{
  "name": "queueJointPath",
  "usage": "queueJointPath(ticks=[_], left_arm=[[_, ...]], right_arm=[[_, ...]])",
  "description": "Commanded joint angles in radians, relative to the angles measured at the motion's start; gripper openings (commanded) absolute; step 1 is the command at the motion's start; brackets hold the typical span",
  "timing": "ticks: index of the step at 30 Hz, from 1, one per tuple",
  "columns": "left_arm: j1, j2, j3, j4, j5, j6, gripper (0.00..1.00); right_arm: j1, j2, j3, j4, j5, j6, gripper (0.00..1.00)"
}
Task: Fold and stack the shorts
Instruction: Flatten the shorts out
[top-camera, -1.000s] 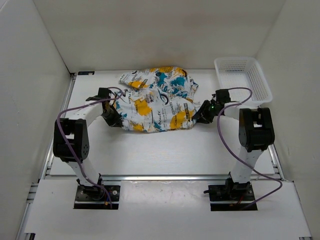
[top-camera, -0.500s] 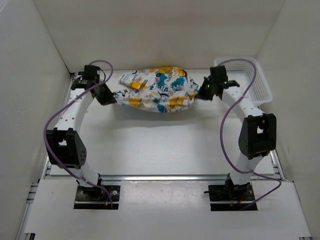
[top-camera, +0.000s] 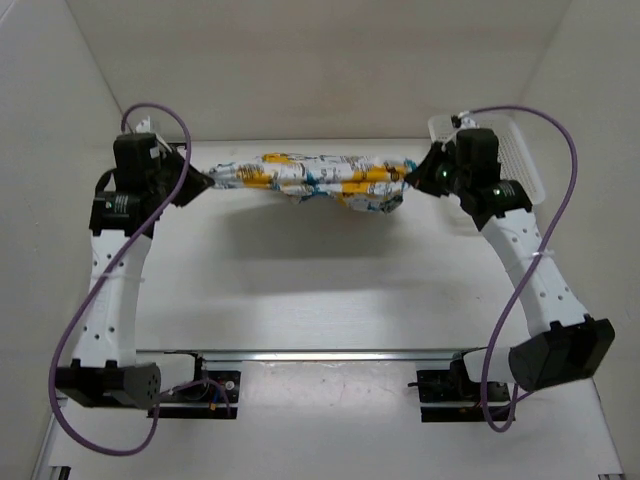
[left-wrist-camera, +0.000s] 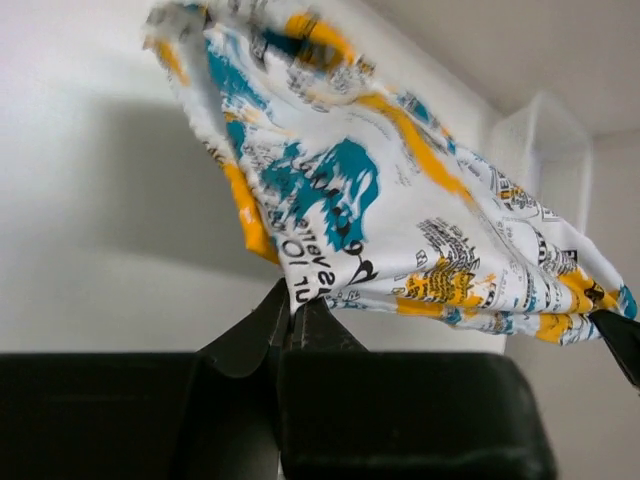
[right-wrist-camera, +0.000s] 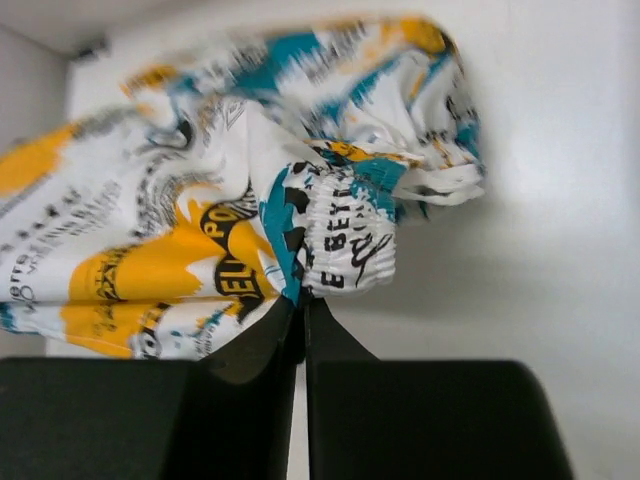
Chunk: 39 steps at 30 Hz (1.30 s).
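Held the shorts (top-camera: 320, 181) stretched in air across upper middle, pinched at left end by left gripper (top-camera: 203, 180), right end by right gripper (top-camera: 411, 175).

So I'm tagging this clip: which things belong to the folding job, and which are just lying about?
In the job: shorts, held up and stretched between the left claw and right claw, both shut on them.

Lying about: basket at the far right, untouched; table underneath.
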Motion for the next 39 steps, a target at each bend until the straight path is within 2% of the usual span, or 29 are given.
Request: queueJointPath(ticks=[1,2,3,4,5,6,8,9,11,12,13,15,17,19,20,22,25,31,33,35,36,39], left_arm=[[0.028,-0.147,-0.287,-0.047,-0.116,0.001,0.1],[0.028,-0.192,-0.363,-0.047,-0.101,0.001,0.14],[0.028,-0.23,-0.434,-0.047,-0.087,-0.012,0.25],[0.028,-0.282,-0.548,-0.034,-0.049,-0.023,0.4],[0.028,-0.296,-0.587,-0.024,-0.035,-0.023,0.67],[0.028,-0.296,-0.611,-0.024,-0.035,-0.023,0.74],[0.028,-0.27,-0.609,-0.024,-0.035,-0.014,0.76],[0.028,-0.257,-0.597,-0.024,-0.045,-0.014,0.72],[0.028,-0.217,-0.565,-0.024,-0.082,-0.002,0.62],[0.028,-0.206,-0.565,-0.024,-0.093,0.009,0.52],[0.028,-0.195,-0.565,-0.034,-0.107,0.009,0.47],[0.028,-0.168,-0.578,-0.034,-0.136,0.009,0.41],[0.039,-0.142,-0.624,-0.034,-0.127,-0.014,0.48],[0.039,-0.12,-0.67,-0.005,-0.099,-0.025,0.62],[0.062,-0.108,-0.722,0.034,-0.079,-0.037,0.75],[0.08,-0.059,-0.773,0.077,0.003,-0.046,0.84],[0.09,0.006,-0.839,0.16,0.05,-0.068,0.84],[0.09,0.125,-0.836,0.214,0.025,-0.077,0.84],[0.099,0.156,-0.821,0.228,0.014,-0.077,0.79],[0.099,0.199,-0.812,0.239,0.005,-0.088,0.71],[0.099,0.213,-0.801,0.251,-0.007,-0.088,0.55],[0.099,0.274,-0.769,0.251,-0.038,-0.088,0.27]], right_arm=[[-0.033,-0.116,-0.283,-0.118,0.175,-0.022,0.07],[-0.033,-0.156,-0.342,-0.129,0.196,-0.022,0.17],[-0.033,-0.237,-0.391,-0.138,0.224,-0.012,0.29],[-0.033,-0.273,-0.431,-0.15,0.224,-0.011,0.55],[-0.033,-0.304,-0.478,-0.159,0.224,-0.001,0.66],[-0.033,-0.345,-0.488,-0.169,0.224,-0.001,0.7],[-0.033,-0.356,-0.488,-0.181,0.212,-0.001,0.71],[-0.033,-0.356,-0.488,-0.181,0.175,-0.001,0.7],[-0.033,-0.319,-0.488,-0.192,0.126,-0.001,0.61],[-0.033,-0.31,-0.506,-0.192,0.094,0.011,0.58],[-0.033,-0.31,-0.526,-0.192,0.033,0.033,0.51],[-0.033,-0.31,-0.615,-0.16,-0.038,0.064,0.49],[-0.033,-0.319,-0.69,-0.082,-0.122,0.131,0.51],[-0.033,-0.33,-0.813,0.033,-0.236,0.189,0.55],[-0.033,-0.341,-0.848,0.072,-0.263,0.249,0.59],[-0.033,-0.341,-0.937,0.149,-0.296,0.297,0.63],[-0.033,-0.341,-0.996,0.235,-0.281,0.335,0.65],[-0.033,-0.208,-1.017,0.362,-0.271,0.344,0.68],[-0.024,-0.175,-1.017,0.403,-0.271,0.344,0.68],[-0.024,-0.132,-1.017,0.425,-0.271,0.344,0.68],[-0.024,-0.118,-1.017,0.446,-0.271,0.344,0.68],[-0.024,-0.04,-0.997,0.477,-0.247,0.344,0.64]])
